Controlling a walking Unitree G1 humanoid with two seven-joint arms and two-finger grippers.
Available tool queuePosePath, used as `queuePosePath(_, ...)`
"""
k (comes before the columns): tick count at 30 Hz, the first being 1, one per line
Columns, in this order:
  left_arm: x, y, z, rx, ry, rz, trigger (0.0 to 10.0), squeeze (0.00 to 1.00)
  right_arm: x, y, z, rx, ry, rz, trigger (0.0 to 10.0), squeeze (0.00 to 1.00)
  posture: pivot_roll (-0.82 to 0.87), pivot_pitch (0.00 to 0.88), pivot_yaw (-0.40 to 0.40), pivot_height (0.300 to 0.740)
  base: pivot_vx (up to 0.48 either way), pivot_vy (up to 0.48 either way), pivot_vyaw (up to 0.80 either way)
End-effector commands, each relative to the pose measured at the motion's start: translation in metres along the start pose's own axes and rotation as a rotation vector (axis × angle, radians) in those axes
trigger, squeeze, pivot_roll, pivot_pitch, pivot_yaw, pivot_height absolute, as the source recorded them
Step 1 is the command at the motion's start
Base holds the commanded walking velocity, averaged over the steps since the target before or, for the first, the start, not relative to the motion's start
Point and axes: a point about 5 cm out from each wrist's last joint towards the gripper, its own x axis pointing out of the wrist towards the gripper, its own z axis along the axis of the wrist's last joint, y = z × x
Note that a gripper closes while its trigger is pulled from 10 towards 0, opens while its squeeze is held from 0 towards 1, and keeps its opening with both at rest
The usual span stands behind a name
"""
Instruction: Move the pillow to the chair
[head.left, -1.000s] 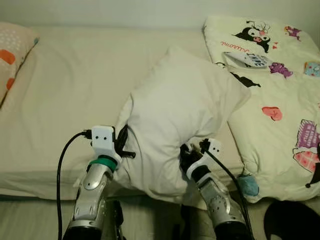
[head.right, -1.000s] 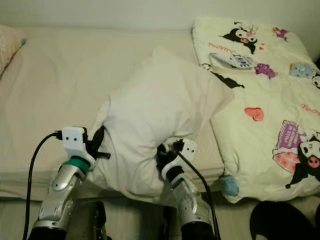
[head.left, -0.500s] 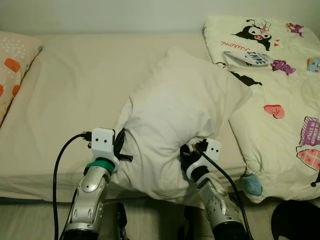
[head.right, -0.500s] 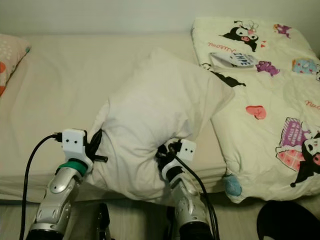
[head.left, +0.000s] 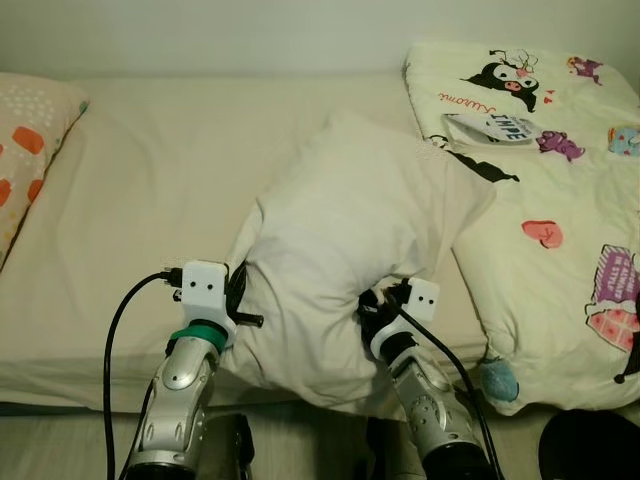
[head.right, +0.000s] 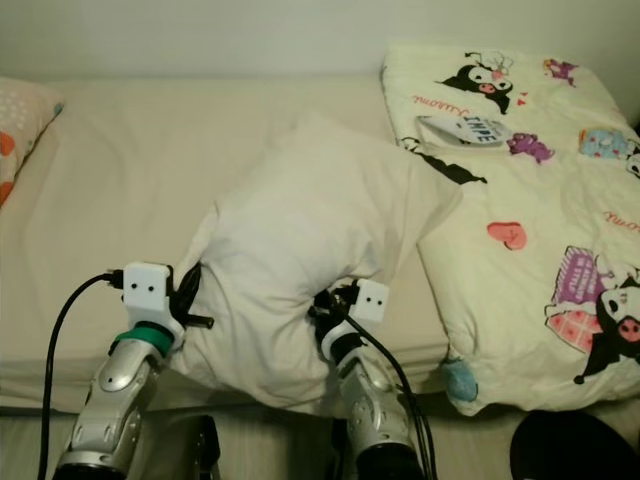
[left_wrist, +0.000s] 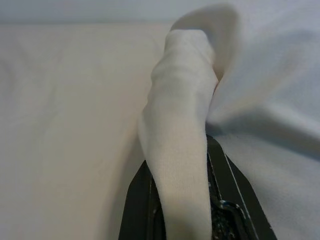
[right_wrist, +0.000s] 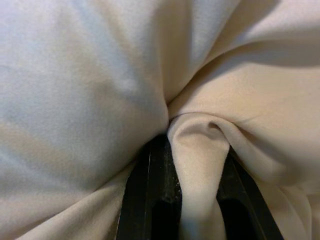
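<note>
I see the white pillow (head.left: 355, 230) on the bed (head.left: 150, 190), beside the cartoon-print duvet (head.left: 545, 190). Left gripper (head.left: 240, 300) and right gripper (head.left: 375, 305) each pinch a fold of its near edge.

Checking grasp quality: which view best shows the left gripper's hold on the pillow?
Left wrist view: a fold of the pillow is pinched between the left gripper's black fingers. The eye views show it at the pillow's lower left edge, contact hidden.

Matt white cloth pillow (head.left: 350, 260)
</note>
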Motion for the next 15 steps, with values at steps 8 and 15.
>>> queuePosePath(8,-0.0038,-0.0046,0.0042,0.025,-0.038,-0.016,10.0,0.0,-0.0011,0.0173,-0.008,0.038,-0.013,0.035,10.0,0.0,0.09,0.041,0.064,0.685,0.0,0.0,0.0)
queuePosePath(15,0.0003,-0.0071,0.0097,0.047,-0.063,-0.029,10.0,0.0,0.0024,0.0223,-0.0027,0.048,-0.022,0.051,10.0,0.0,0.09,0.038,0.059,0.715,0.0,0.0,0.0)
